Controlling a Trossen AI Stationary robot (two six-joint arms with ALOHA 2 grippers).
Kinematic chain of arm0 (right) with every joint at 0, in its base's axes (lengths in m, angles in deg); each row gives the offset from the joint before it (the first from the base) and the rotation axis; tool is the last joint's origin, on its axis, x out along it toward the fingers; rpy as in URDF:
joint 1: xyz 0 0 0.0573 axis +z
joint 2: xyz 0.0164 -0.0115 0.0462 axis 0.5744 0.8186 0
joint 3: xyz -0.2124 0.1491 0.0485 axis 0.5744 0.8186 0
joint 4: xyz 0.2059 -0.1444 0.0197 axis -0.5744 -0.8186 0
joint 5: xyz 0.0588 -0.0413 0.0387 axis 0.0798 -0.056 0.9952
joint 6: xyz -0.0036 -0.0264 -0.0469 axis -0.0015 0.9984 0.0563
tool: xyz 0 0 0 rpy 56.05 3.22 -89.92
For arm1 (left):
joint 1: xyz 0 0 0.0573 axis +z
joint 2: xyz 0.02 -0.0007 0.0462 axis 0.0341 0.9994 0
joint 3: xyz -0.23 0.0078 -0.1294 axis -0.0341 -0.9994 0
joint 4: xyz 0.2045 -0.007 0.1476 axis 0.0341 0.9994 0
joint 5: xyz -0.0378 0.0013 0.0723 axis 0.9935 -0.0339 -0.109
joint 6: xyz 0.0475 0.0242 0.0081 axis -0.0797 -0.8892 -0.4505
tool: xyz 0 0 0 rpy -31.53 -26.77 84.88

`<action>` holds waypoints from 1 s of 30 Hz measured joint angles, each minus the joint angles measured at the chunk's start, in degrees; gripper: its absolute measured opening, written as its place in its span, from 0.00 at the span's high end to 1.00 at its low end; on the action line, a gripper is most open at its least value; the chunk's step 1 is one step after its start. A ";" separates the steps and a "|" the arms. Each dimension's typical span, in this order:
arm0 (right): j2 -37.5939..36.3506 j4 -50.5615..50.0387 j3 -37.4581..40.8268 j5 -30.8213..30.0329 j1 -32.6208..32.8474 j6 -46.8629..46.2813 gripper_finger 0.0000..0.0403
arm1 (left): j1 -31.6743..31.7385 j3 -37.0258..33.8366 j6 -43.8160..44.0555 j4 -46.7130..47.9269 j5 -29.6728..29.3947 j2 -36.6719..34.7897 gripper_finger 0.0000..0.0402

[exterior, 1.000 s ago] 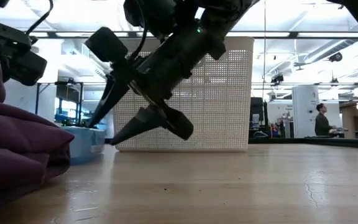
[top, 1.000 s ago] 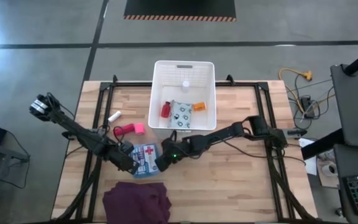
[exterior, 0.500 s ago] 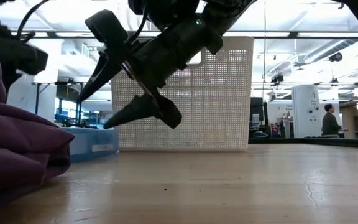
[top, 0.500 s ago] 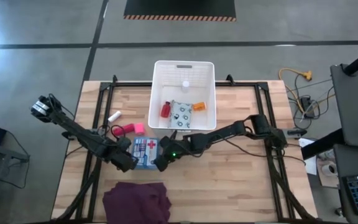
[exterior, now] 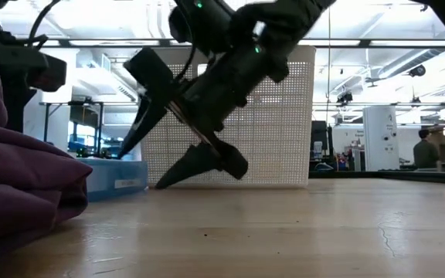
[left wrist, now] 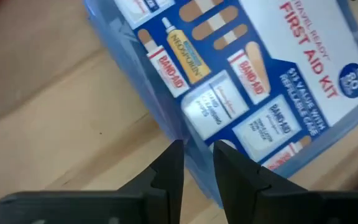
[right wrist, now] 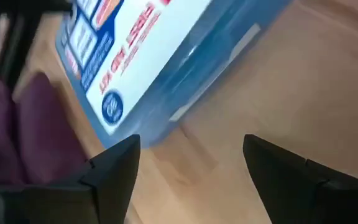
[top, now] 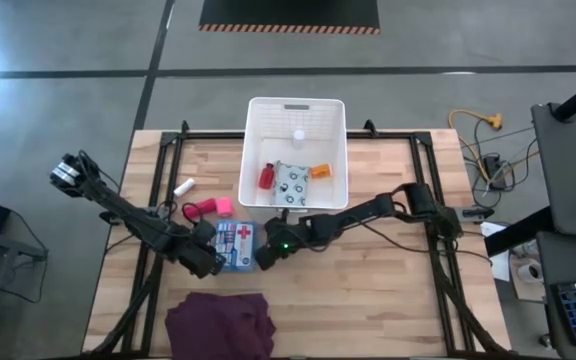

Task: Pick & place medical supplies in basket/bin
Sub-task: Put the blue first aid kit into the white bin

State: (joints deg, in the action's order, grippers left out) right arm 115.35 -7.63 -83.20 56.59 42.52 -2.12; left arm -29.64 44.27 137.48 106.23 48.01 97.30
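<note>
Right end effector [top: 260, 258] spread beside the blue first-aid pouch [top: 234, 245], left end effector [left wrist: 196, 163] nearly pressed together at its edge; we should straddle it squarely.

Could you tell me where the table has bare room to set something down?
Bare wood lies right of the white basket and right gripper. Crowded: the left, around the first-aid pouch, left gripper and purple cloth.

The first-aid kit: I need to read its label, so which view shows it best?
The left wrist view: the first-aid kit fills it, with its printed label readable. The right wrist view shows one end at an angle, the high view its red cross from above, the low view only its blue side.
</note>
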 joint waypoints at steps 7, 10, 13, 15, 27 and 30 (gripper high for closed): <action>0.00 26.21 9.20 3.40 -1.09 -12.30 0.34 | -1.69 -3.56 1.92 -1.92 2.83 -0.25 0.83; 0.00 27.34 11.14 1.43 -1.05 -15.11 0.34 | -3.53 -5.61 5.40 -3.22 4.88 -0.36 0.83; -0.20 26.04 11.62 1.32 -0.97 -15.28 0.33 | -4.84 -6.90 6.67 -4.94 4.96 -0.37 0.83; -0.20 25.94 11.57 1.09 -0.78 -15.26 0.33 | -5.14 -7.47 7.47 -5.42 4.89 -0.38 0.83; 2.40 16.60 3.85 -0.60 -0.24 -13.81 0.35 | -5.01 -8.18 7.76 -13.55 4.10 -0.09 0.83; 2.40 16.34 3.19 -0.60 -0.24 -13.28 0.35 | -4.83 -7.16 7.70 -14.51 3.65 0.15 0.83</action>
State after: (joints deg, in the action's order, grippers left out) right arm 117.75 8.71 -80.01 55.99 42.28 -15.40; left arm -34.47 37.11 145.17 91.72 51.67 97.45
